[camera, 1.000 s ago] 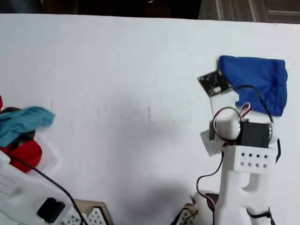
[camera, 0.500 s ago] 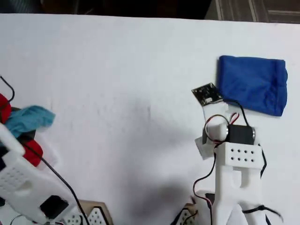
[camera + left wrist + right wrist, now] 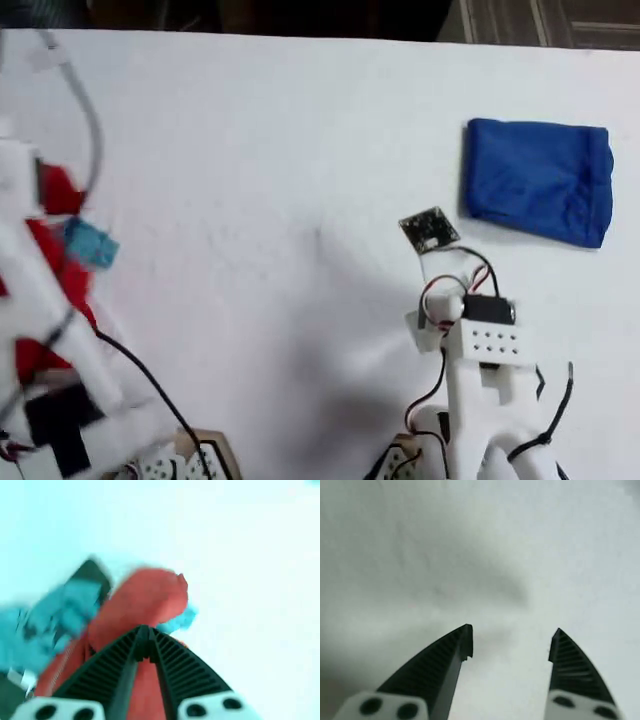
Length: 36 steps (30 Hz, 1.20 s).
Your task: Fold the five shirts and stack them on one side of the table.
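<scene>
White table lies under the right gripper at 5 o'clock, its fingers wide apart with nothing in them; at 9 o'clock the left gripper is pinched tight on a red shirt, a light blue shirt beside it; far off at 2 o'clock sits the folded dark blue shirt.

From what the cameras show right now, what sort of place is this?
Most likely a robotics lab bench for cloth-folding trials. A plain white table carries two white plastic arms with bare wiring; a folded blue cloth shirt lies at one side, a crumpled red cloth shirt at the other.
</scene>
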Motion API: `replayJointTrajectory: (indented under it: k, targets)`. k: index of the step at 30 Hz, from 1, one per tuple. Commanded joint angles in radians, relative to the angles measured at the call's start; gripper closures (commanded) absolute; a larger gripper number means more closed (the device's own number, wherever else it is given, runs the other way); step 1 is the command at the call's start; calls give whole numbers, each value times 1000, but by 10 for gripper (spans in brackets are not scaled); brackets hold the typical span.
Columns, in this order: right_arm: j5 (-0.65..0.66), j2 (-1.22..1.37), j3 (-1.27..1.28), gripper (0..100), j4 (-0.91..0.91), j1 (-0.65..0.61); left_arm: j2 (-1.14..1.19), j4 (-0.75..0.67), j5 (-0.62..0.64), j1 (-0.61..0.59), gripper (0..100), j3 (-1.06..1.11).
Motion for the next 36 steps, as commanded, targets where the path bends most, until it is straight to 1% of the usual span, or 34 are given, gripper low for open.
replayJointTrajectory:
  k: [1, 5, 7, 9, 11, 13, 16, 18, 21, 22, 25, 28, 32, 36]
  targets:
    - [-9, -28, 52, 751, -93, 48, -155, 0, 69, 222, 976, -38]
    - [-9, -28, 147, 751, -206, 134, -229, -37, 123, 450, 976, -38]
    - [-9, -28, 175, 751, -237, 168, -233, -44, 146, 540, 976, -38]
    - [-9, -28, 175, 751, -237, 179, -230, -43, 158, 595, 976, -28]
    - [-9, -28, 176, 751, -240, 176, -227, -43, 157, 598, 976, -27]
    - [-9, -28, 178, 751, -242, 176, -229, -34, 153, 554, 976, -27]
    - [-9, -28, 178, 751, -243, 176, -229, 2, 149, 413, 951, 21]
    - [-9, -25, 178, 751, -246, 174, -229, 3, 120, 308, 884, 122]
    - [-9, -25, 178, 751, -246, 174, -229, 0, 20, 192, 776, 329]
    - [-9, -25, 178, 751, -246, 174, -229, 0, -5, 157, 759, 404]
    - [-9, -25, 178, 751, -246, 174, -229, -2, -46, 52, 770, 599]
    - [-9, -24, 178, 751, -246, 174, -230, -29, -89, -57, 774, 745]
    - [-9, -22, 178, 751, -248, 174, -230, -114, -144, -198, 771, 868]
    - [-9, -21, 178, 751, -248, 174, -230, -193, -229, -307, 769, 935]
